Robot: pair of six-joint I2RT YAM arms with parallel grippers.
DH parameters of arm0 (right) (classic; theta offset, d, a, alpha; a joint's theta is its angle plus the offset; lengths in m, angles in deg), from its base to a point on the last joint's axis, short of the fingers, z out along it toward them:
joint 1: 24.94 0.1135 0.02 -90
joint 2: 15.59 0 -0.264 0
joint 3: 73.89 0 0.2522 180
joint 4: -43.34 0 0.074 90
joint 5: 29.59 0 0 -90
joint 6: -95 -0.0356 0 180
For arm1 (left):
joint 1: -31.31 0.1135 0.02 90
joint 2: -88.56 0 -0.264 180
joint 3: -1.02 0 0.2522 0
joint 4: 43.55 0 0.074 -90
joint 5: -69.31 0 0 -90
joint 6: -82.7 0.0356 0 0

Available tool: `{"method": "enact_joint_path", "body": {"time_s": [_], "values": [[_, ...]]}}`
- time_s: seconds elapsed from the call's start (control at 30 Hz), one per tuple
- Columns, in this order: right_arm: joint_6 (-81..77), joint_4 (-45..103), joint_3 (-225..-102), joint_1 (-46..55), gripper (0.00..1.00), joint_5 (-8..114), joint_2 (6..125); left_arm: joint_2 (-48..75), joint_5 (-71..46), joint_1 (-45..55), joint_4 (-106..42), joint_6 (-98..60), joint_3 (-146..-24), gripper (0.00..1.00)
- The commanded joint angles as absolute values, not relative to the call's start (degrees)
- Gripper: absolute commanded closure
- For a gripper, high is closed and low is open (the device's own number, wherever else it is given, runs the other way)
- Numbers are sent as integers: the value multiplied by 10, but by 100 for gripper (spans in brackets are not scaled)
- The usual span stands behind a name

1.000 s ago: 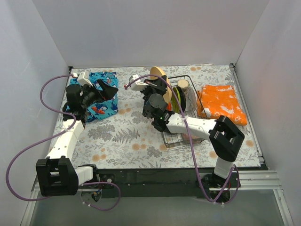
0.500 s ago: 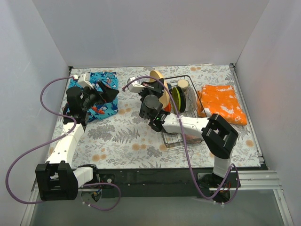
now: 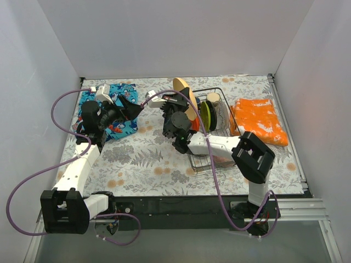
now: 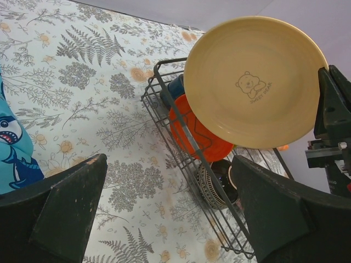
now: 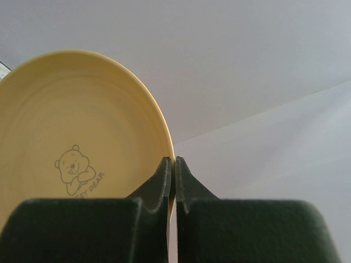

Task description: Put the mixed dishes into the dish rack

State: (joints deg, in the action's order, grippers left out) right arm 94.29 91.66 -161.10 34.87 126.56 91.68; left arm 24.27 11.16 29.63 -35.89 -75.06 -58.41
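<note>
Now, right fingers [image 5: 162,181]: clenched on the rim of the yellow plate [image 4: 255,82], held on edge to suit a slot.
Yellow plate: aloft at the edge of the dish rack [image 4: 164,118], near the red-orange plate [image 4: 194,134] standing in its slot.
Left fingers [image 4: 66,208]: spread wide, grasping nothing, hovering above the counter [image 4: 82,82] beside the rack, clear of the drop.

Smooth satin yellow plate [image 4: 255,82], black wire dish rack [image 4: 189,164], matt patterned tablecloth [image 4: 82,66]

A robotics lab booth: plain white panel walls [image 3: 164,38] box in the fern-printed tabletop [image 3: 142,159], where two black-and-white robot arms [image 3: 79,164] trail purple cables [image 3: 52,112].
</note>
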Motion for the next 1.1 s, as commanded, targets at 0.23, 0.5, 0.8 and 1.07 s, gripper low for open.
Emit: {"method": "enact_joint_path", "body": {"time_s": [0.23,0.5,0.8,1.07], "values": [[971,966,-1638,334,99,1240,953,260,124,293,-371,-762,-586,2],[988,967,-1625,325,99,1226,964,259,124,290,-373,-766,-581,2],[976,940,-1574,328,99,1234,924,256,126,289,-382,-773,-579,2],[890,798,-1544,386,79,1278,878,255,131,286,-383,-780,-588,2]]}}
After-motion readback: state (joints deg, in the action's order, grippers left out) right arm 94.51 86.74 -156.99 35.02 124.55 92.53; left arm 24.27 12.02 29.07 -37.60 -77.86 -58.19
